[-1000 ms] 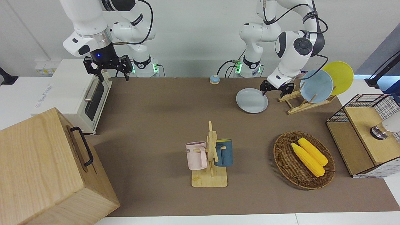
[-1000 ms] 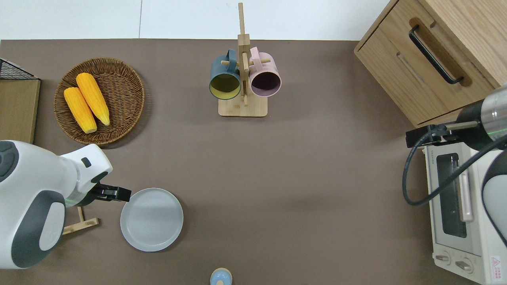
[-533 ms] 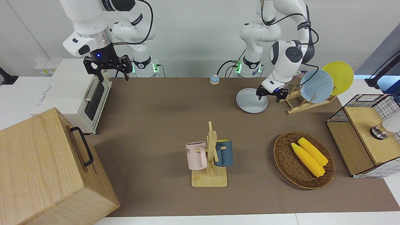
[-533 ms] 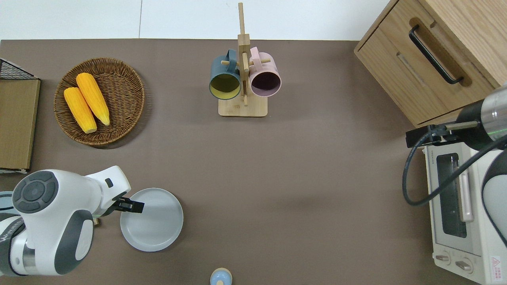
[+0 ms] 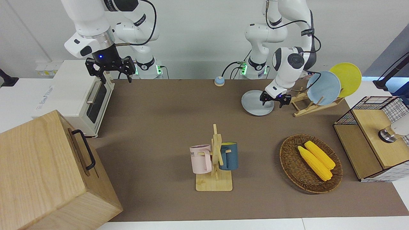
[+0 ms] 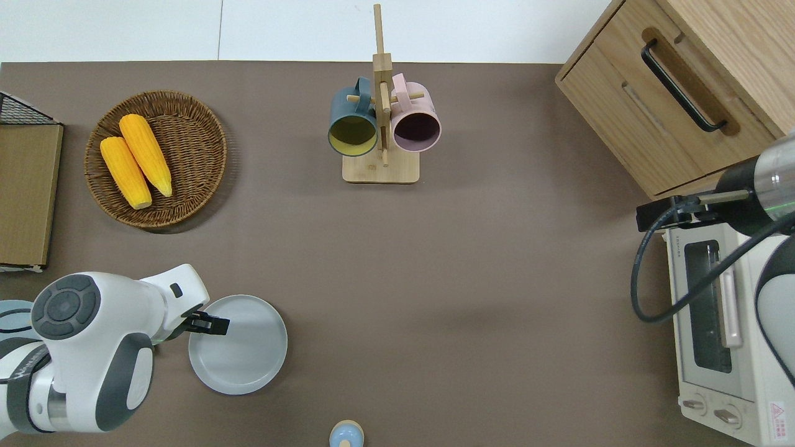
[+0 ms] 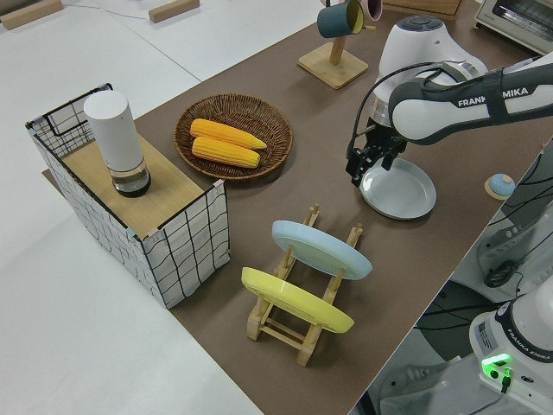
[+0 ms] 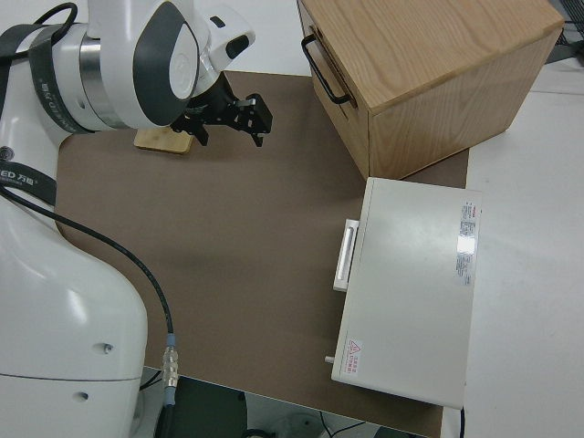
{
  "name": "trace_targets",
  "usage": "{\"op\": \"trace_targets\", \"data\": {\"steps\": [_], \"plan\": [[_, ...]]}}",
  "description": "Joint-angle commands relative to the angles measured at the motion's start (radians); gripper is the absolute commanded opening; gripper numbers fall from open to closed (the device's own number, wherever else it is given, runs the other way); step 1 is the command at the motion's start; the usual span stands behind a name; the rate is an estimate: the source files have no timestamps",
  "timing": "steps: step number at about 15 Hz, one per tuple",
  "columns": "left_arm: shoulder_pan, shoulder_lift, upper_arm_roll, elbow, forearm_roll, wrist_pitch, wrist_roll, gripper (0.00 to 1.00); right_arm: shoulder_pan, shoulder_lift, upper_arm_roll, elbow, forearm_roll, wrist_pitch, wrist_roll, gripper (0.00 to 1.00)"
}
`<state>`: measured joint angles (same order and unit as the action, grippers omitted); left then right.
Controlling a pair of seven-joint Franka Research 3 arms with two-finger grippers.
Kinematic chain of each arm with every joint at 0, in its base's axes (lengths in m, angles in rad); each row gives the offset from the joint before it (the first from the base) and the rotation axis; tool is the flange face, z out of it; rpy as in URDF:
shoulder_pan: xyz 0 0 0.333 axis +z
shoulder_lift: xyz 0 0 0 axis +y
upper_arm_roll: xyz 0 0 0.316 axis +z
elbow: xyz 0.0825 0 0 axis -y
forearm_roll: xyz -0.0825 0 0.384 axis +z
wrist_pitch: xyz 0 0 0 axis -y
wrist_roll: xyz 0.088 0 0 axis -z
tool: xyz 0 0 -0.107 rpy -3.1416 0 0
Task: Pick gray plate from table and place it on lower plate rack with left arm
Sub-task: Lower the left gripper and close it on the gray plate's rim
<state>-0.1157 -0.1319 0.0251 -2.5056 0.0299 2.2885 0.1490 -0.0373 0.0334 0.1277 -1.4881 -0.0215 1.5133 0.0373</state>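
Black fingers of the left gripper [image 5: 276, 101] stand apart, clasping nothing, low over the rim of the gray plate [image 6: 242, 347] on the side toward the plate rack [image 7: 302, 324]. That plate lies flat on the table [image 6: 435, 261], near the edge where the robots stand and toward the left arm's end. Just beside it, closer still to that end, the light-wood rack carries two plates tilted in its slots: one light blue plate [image 5: 324, 88] and one yellow plate [image 5: 348, 78], the blue one on the side toward the gripper, so the open slots lie between it and the gray plate. A small blue bell [image 5: 219, 81] sits by the robots' edge toward the middle. One wicker basket [image 6: 186, 186] holds two corn cobs [image 6: 135, 160] near the opposite edge. One mug tree [image 5: 214, 179] at that edge's middle bears two mugs, one pink [image 5: 200, 159] and one dark blue [image 5: 229, 156]. The right gripper [image 5: 110, 68] is parked, its fingers spread wide and empty.
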Motion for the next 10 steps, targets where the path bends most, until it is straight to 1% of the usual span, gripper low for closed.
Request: {"op": "trace_targets", "data": {"steps": [1,4,6,10], "plan": [[-0.009,0.023,0.006,-0.030,0.021,0.071,0.004,1.00,-0.023,0.010,0.021,0.020,-0.003,-0.016,0.013,0.983],[-0.010,0.044,0.006,-0.042,0.021,0.104,0.004,1.00,-0.022,0.010,0.021,0.022,-0.003,-0.016,0.013,0.983],[-0.009,0.048,0.006,-0.052,0.021,0.121,0.004,1.00,-0.023,0.010,0.021,0.022,-0.003,-0.016,0.013,0.983],[-0.010,0.051,0.006,-0.053,0.021,0.121,0.004,0.99,-0.023,0.010,0.021,0.022,-0.003,-0.016,0.013,0.983]]}}
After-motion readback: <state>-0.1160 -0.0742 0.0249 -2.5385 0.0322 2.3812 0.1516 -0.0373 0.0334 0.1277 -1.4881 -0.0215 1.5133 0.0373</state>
